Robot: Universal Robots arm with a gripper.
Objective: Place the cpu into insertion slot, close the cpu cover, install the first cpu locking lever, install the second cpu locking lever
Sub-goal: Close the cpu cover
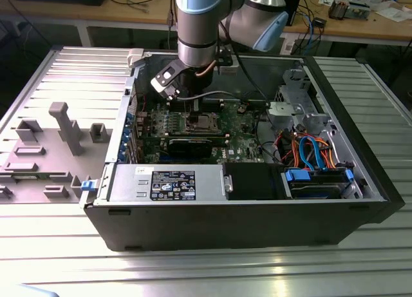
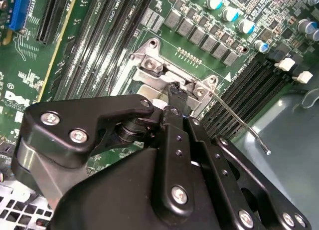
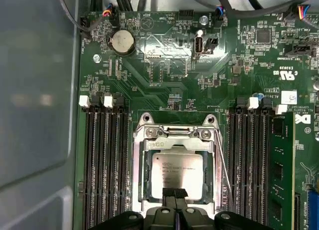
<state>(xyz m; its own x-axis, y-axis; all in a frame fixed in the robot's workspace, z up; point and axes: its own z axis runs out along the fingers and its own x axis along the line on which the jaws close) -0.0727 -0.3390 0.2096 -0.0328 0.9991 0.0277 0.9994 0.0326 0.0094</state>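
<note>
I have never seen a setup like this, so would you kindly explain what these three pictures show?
One robot arm reaches into an open computer case standing on a metal table. The exterior view is shot from off the arm; both wrist views come from cameras riding near its wrist. In the first wrist view, the cpu sits in the insertion slot, and the silvery cpu cover appears to frame it. The gripper, shut, has its tips at the cpu's edge.

Sticker (image 1: 172, 184) on power supply (image 1: 125, 181), lettering too small
</note>
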